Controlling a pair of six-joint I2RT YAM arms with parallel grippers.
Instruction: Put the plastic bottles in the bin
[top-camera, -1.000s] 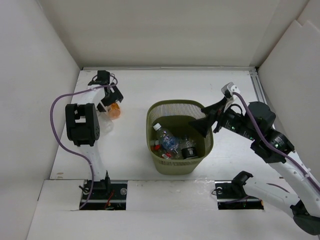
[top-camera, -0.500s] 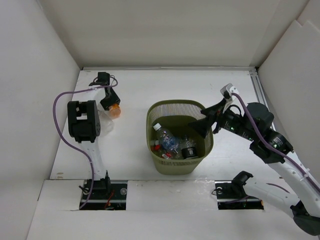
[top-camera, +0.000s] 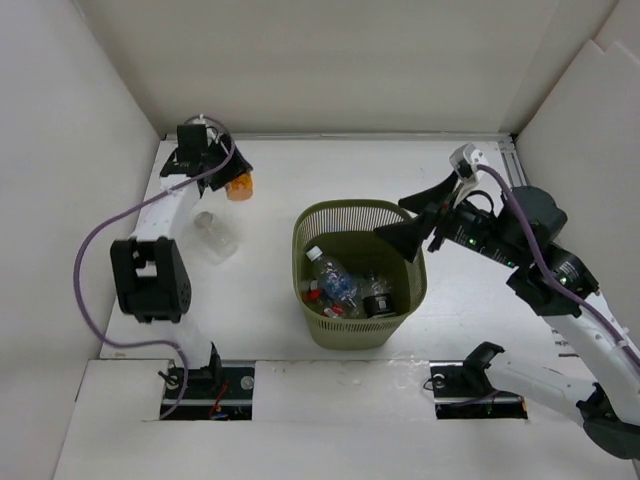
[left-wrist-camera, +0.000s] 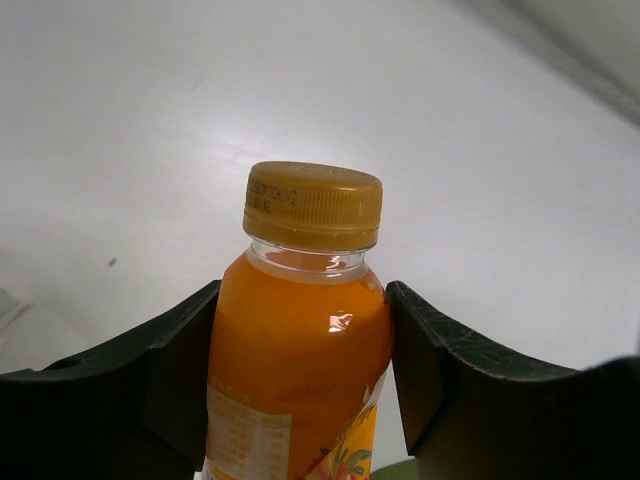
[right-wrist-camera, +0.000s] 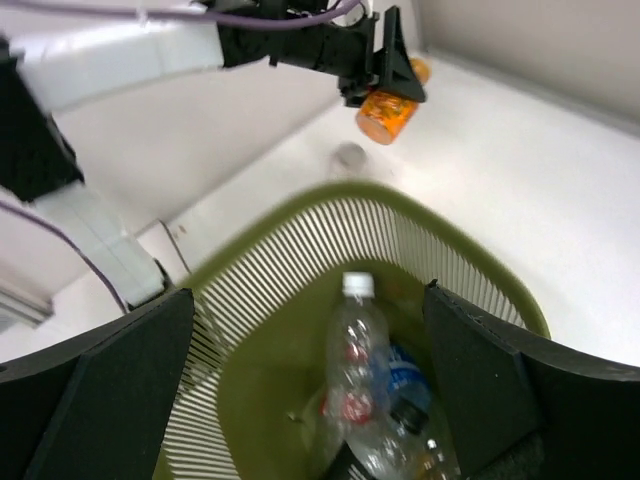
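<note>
An orange bottle (left-wrist-camera: 300, 340) with a yellow cap sits clamped between the black fingers of my left gripper (left-wrist-camera: 300, 375), held off the table at the back left (top-camera: 239, 188). The olive-green bin (top-camera: 350, 207) stands mid-table with several clear plastic bottles (top-camera: 335, 280) lying inside. My right gripper (top-camera: 412, 215) hangs open and empty over the bin's right rim; its wrist view looks down onto a white-capped bottle (right-wrist-camera: 355, 350) in the bin (right-wrist-camera: 300, 200) and across to the orange bottle (right-wrist-camera: 385, 112). One clear bottle (top-camera: 217, 237) lies on the table left of the bin.
White walls close in the table at the left, back and right. The left arm's purple cable (top-camera: 95, 250) loops out on the left side. Both arm bases sit on the near edge.
My left gripper has shut on the orange bottle, lifted it and carried it toward the back wall. The right gripper has risen a little above the bin's rim.
</note>
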